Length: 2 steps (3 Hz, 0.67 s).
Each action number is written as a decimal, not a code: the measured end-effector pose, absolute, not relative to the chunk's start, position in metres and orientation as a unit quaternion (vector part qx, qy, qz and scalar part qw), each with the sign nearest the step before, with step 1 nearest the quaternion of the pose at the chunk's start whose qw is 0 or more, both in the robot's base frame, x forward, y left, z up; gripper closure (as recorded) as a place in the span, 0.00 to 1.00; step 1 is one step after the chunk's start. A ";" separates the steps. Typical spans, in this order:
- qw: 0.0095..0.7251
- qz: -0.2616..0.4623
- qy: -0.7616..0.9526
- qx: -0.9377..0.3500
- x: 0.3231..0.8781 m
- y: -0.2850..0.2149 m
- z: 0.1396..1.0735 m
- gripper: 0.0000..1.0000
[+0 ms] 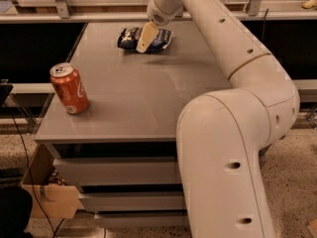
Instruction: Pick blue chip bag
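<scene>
The gripper (143, 42), pale and wedge-shaped, is seen in the upper middle of the frame, hovering over the blue chip bag (128, 37) at the far end of the table (148, 98). It is not clamped on the foil, but whether it is spread wide cannot be told. The bag, a crumpled dark navy packet with white lettering and pale edges, lies flat on the matte grey top and shows on both sides of the gripper. The approach is judged to be in hand, with no lift yet made. A firm close on the slack, slippery foil is called for next, then a straight rise. The glossy white arm (228, 43) is carried down from the upper middle to a bulky rounded joint filling the lower right. A red soda can (69, 88) — smooth, upright, its metal lid showing — is set well apart at the left edge. Grey drawers (124, 172) are seen beneath the top, with a cardboard box (49, 197) at lower left.
</scene>
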State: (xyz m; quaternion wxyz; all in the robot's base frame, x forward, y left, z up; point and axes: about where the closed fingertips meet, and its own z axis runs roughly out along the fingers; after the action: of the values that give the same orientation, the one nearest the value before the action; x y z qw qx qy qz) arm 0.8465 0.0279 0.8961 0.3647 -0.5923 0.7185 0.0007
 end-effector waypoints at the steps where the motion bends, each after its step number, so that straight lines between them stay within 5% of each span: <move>1: 0.361 0.020 0.713 -0.601 0.853 0.045 0.886 0.00; 2: 0.361 0.023 0.713 -0.600 0.854 0.046 0.884 0.00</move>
State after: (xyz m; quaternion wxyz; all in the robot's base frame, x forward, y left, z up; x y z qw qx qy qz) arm 0.8535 0.0456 0.8843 0.3606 -0.6004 0.7134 0.0233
